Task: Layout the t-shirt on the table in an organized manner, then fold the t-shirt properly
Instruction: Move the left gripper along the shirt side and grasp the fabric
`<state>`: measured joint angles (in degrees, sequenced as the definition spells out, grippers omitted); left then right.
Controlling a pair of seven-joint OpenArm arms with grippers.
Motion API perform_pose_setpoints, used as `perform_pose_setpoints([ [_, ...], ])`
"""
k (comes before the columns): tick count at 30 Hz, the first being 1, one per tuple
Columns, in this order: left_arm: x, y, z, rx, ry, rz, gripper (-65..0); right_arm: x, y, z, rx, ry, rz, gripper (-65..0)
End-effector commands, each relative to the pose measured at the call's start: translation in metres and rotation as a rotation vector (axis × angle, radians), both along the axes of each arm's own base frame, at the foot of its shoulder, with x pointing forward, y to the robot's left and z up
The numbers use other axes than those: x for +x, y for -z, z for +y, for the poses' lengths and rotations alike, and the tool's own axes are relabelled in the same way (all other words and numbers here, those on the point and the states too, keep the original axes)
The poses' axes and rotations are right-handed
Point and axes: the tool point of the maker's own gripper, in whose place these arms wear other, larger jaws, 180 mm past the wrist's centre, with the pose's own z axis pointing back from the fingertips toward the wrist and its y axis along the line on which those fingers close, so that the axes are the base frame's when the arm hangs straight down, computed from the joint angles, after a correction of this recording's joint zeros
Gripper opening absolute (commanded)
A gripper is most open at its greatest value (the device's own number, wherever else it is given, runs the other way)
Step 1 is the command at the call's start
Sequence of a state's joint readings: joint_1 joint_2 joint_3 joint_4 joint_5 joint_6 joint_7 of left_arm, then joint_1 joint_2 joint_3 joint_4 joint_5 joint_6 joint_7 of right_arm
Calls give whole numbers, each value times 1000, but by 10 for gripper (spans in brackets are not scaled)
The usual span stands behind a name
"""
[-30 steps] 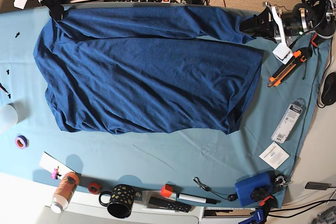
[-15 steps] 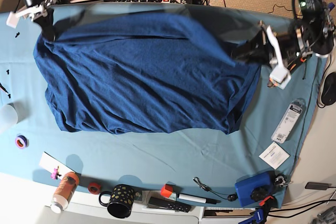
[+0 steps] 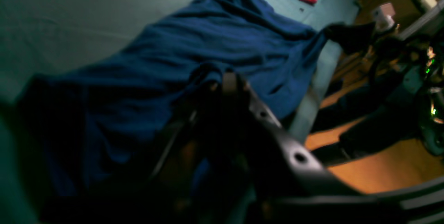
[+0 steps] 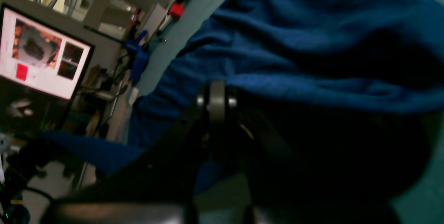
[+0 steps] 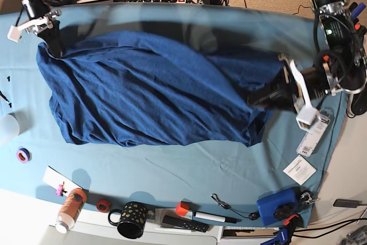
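Note:
The dark navy t-shirt (image 5: 155,96) lies spread across the middle of the teal table (image 5: 183,170), its far edge lifted and carried over the body. At the right in the base view, my left gripper (image 5: 259,98) is shut on the shirt's edge; the left wrist view shows its fingertips (image 3: 227,80) pinching a bunched fold of the t-shirt (image 3: 215,43). My right gripper (image 5: 53,39) is shut on the shirt's far left corner. In the right wrist view its closed jaws (image 4: 216,95) clamp the t-shirt (image 4: 312,50). The right gripper (image 3: 347,35) also shows in the left wrist view.
Along the front edge stand an orange bottle (image 5: 71,207), a red tape roll (image 5: 102,205), a black dotted mug (image 5: 133,219), a marker (image 5: 212,217) and a blue box (image 5: 277,206). A white packet (image 5: 313,135) and a card (image 5: 299,170) lie at the right, a purple ring (image 5: 23,154) at the left.
Both grippers have moved toward the table's front, holding the shirt's far edge. The left gripper travelled farthest, dragging the right end of that edge over the shirt's body.

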<state>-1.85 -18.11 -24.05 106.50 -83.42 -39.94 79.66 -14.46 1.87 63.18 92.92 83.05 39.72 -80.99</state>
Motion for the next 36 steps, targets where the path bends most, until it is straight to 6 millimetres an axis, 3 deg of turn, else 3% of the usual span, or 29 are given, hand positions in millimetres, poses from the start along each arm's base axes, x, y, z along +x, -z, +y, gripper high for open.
perform_pose_setpoints([
  [1,5,-20,1,-38,-4,-63,-650,6,-14,-1,-16,-9,-53,-650],
  [8,22,-11,13,24,-105,-77,-650,29,-18,22,8,-88,-88,-650],
  [12,32,-8,21,63,-167,-100,-650,41,-26,23,7,-94,-124,-650],
  [18,33,14,31,175,-202,-62,-650,49,-33,23,5,-94,-155,-650],
  [27,11,53,38,257,-212,46,-650,47,-14,20,-44,-92,-58,-650],
  [36,-8,95,60,423,-254,180,-650,42,5,17,-94,-90,41,-650],
])
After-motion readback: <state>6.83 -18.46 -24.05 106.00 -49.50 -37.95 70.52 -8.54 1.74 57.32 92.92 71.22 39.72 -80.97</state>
